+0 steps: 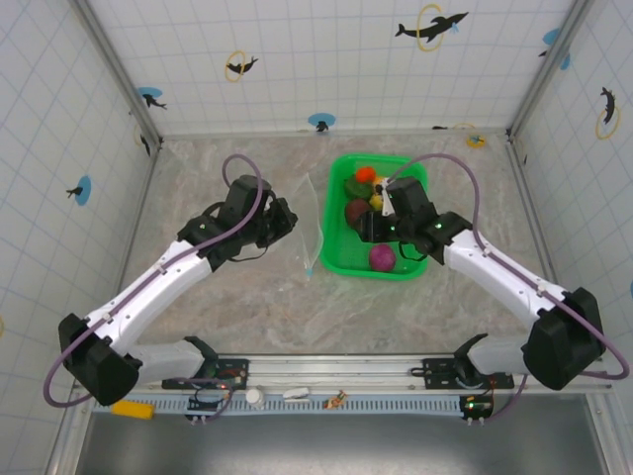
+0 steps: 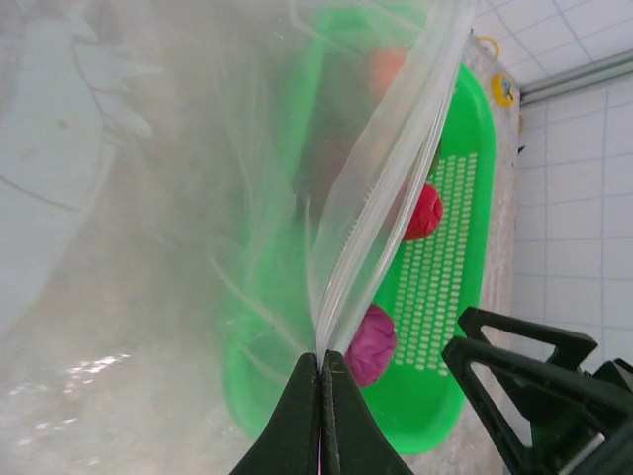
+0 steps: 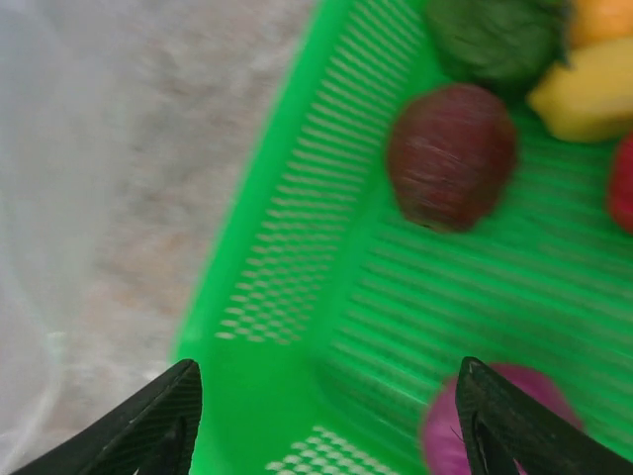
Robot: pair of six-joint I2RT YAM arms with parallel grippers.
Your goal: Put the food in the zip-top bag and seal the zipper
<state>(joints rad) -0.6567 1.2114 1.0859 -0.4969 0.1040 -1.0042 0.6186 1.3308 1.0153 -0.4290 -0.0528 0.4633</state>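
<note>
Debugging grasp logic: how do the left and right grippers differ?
Left gripper is shut, pinching the bag's edge; right gripper is open, holding nothing. Left sits beside the basket; right hangs over it, near the magenta fruit. Both have black fingers.

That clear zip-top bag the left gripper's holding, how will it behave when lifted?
Probably floppy: the zip-top bag wrinkles and drapes from where the left gripper pinches its edge. Likely light: thin see-through film. Its mouth may sag shut.
</note>
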